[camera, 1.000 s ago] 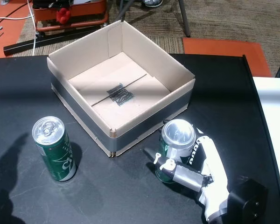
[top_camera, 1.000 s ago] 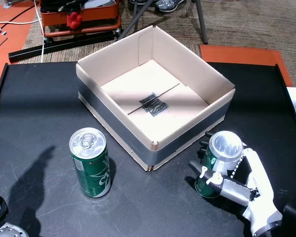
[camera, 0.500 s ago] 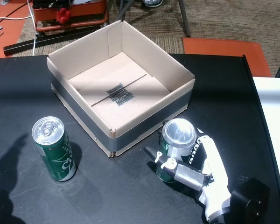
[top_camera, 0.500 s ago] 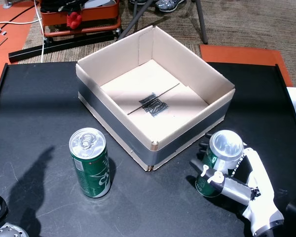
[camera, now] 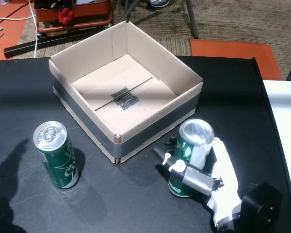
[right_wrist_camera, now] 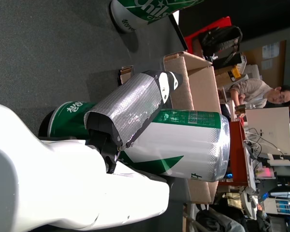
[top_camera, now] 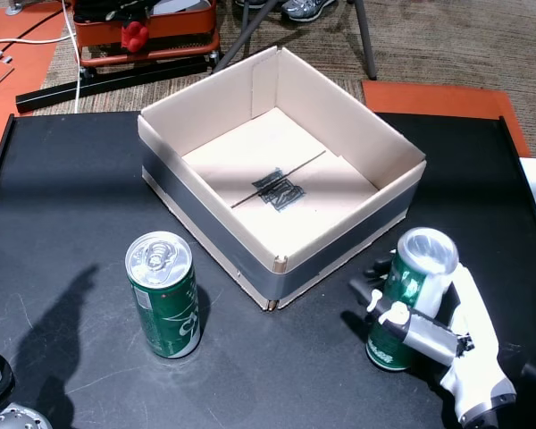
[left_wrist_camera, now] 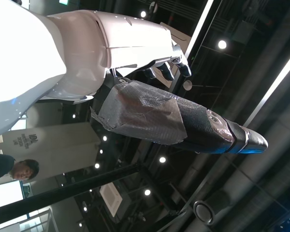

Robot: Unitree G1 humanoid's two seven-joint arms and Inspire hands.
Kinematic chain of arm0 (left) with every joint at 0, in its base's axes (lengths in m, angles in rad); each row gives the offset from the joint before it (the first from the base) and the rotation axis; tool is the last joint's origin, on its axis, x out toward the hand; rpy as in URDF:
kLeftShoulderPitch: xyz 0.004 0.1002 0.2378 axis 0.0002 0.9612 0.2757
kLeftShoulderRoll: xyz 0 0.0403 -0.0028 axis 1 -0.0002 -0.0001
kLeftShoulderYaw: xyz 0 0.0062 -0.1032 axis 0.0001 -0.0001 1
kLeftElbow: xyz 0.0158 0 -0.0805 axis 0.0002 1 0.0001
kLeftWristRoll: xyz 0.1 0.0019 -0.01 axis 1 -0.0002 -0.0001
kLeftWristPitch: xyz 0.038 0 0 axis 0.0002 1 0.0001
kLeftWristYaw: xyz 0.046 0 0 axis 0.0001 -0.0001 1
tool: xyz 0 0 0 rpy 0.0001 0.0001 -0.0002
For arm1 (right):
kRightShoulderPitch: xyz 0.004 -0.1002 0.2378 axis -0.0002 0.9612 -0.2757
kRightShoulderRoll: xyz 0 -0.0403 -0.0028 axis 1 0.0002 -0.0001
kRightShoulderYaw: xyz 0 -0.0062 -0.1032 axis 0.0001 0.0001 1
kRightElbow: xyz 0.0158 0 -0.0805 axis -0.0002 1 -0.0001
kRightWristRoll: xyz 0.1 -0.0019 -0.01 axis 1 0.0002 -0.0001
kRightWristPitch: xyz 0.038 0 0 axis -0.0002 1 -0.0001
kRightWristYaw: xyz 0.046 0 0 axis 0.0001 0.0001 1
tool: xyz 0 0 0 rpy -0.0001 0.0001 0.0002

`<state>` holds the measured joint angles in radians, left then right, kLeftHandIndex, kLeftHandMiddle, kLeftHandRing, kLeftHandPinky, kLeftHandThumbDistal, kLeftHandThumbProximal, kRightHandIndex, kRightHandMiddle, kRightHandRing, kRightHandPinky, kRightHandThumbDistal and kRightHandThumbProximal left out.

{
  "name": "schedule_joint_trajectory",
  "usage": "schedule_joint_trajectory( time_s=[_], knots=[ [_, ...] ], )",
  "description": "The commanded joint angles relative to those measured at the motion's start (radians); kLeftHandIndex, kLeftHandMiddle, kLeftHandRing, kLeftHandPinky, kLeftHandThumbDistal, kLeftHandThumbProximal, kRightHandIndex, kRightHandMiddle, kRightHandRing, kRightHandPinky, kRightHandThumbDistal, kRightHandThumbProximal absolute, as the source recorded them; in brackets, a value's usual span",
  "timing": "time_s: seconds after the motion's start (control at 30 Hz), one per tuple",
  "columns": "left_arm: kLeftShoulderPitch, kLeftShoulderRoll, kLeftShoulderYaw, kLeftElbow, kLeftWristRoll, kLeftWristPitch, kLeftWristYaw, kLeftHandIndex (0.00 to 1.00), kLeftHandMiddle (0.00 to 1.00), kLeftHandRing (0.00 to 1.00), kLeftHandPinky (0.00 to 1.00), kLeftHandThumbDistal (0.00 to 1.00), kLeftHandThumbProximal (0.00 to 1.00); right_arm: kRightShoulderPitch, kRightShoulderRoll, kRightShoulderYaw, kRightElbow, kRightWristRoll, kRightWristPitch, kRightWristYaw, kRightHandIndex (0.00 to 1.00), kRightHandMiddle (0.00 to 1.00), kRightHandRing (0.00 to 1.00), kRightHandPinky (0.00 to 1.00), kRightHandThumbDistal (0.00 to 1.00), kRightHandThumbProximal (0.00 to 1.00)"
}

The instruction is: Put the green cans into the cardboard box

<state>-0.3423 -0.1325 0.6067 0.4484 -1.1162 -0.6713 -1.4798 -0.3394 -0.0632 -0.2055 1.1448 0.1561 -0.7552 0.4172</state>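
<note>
Now, can in hand near the table's right front corner.
Right hand (top_camera: 447,344) fingers (right_wrist_camera: 130,108) clasp the green can (top_camera: 406,299) mid-body; probably light, slick, dentable. Left hand's (left_wrist_camera: 135,58) fingers: apart.

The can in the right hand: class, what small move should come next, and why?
Probably lift it higher. The right hand grips the green can, tilted, its base still below the rim of the cardboard box beside it, so it must clear that wall before moving over.

The right hand (top_camera: 433,335) sits just beside the near right corner of the cardboard box (top_camera: 277,170), fingers wrapped round a green can (top_camera: 409,299). The left hand (left_wrist_camera: 150,96) shows only in its wrist view, fingers apart, holding nothing.
</note>
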Motion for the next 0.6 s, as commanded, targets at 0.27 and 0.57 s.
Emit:
schedule_joint_trajectory(
  time_s=[0.27,0.57],
  knots=[
    [0.007,-0.031,0.012,0.005,0.0,-0.005,-0.009,0.96,0.91,0.89,0.91,0.99,0.76,0.003,0.004,0.002,-0.005,-0.005,0.017,-0.021,0.1,0.24,0.32,0.32,1.0,0.31],
    [0.008,-0.031,0.009,0.005,-0.001,0.004,-0.008,0.97,0.92,0.9,0.9,1.0,0.76,0.009,0.012,0.005,-0.006,-0.026,-0.016,-0.086,0.0,0.34,0.42,0.18,0.44,0.0]
  ],
)
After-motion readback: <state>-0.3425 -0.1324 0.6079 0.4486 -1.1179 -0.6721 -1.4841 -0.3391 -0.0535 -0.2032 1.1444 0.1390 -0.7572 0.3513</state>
